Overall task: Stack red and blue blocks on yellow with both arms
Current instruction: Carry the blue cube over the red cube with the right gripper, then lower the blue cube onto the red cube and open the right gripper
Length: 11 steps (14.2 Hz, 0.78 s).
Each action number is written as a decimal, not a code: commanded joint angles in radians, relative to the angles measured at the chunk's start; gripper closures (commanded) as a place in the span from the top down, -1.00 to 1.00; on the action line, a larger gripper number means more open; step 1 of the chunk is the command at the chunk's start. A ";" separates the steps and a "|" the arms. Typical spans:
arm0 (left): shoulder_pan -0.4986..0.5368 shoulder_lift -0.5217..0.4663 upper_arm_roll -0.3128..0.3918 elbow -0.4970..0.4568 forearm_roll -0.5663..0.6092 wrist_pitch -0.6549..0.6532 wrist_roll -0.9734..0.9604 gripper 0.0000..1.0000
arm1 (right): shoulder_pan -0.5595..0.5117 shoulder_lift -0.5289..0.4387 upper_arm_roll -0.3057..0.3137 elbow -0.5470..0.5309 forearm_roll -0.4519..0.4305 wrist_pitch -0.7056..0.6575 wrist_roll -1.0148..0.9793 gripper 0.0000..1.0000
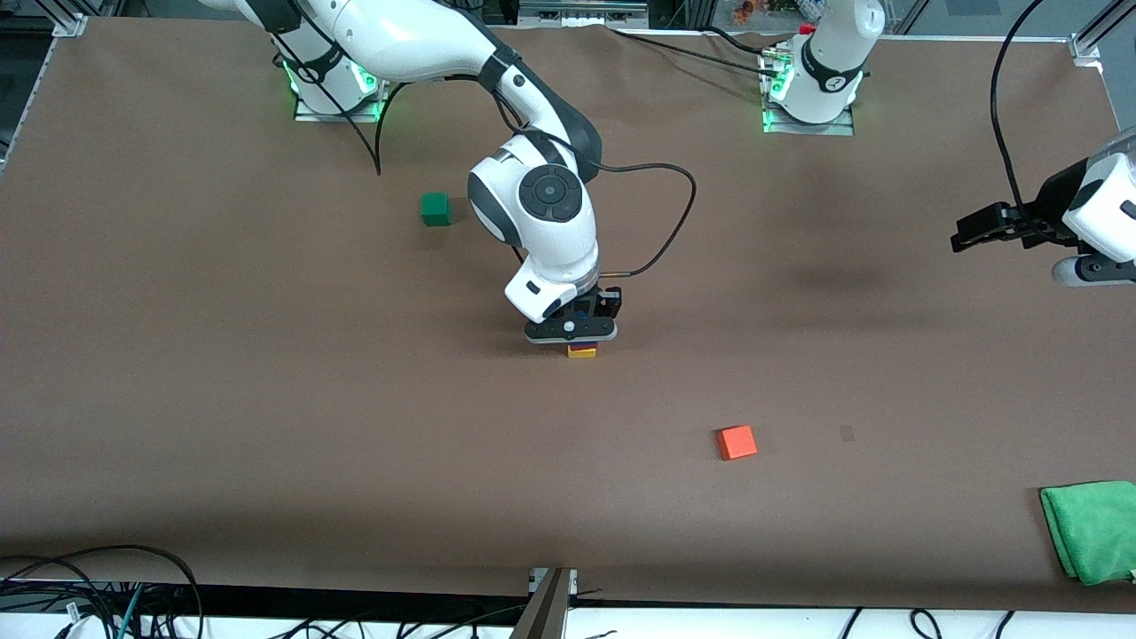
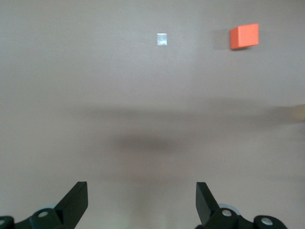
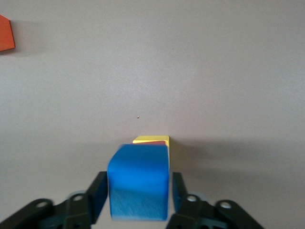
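Note:
The yellow cube (image 1: pixel 582 353) stands near the table's middle with the red cube (image 3: pixel 153 142) on it. The blue cube (image 3: pixel 139 181) sits on top of the red one. My right gripper (image 1: pixel 581 338) is down over this stack with a finger on each side of the blue cube. One finger (image 3: pixel 101 193) is against the cube and a thin gap shows at the other, so the jaws stand slightly open. My left gripper (image 1: pixel 963 232) is open and empty, held up in the air at the left arm's end of the table, where that arm waits.
An orange cube (image 1: pixel 737 441) lies nearer to the front camera than the stack, toward the left arm's end. A dark green cube (image 1: pixel 435 209) lies farther from the camera, toward the right arm's end. A green cloth (image 1: pixel 1092 530) lies at the table's corner near the camera.

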 commanded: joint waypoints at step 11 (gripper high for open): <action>-0.016 0.014 0.000 0.039 0.034 -0.019 0.001 1.00 | -0.151 -0.171 -0.020 0.041 0.013 -0.267 -0.236 1.00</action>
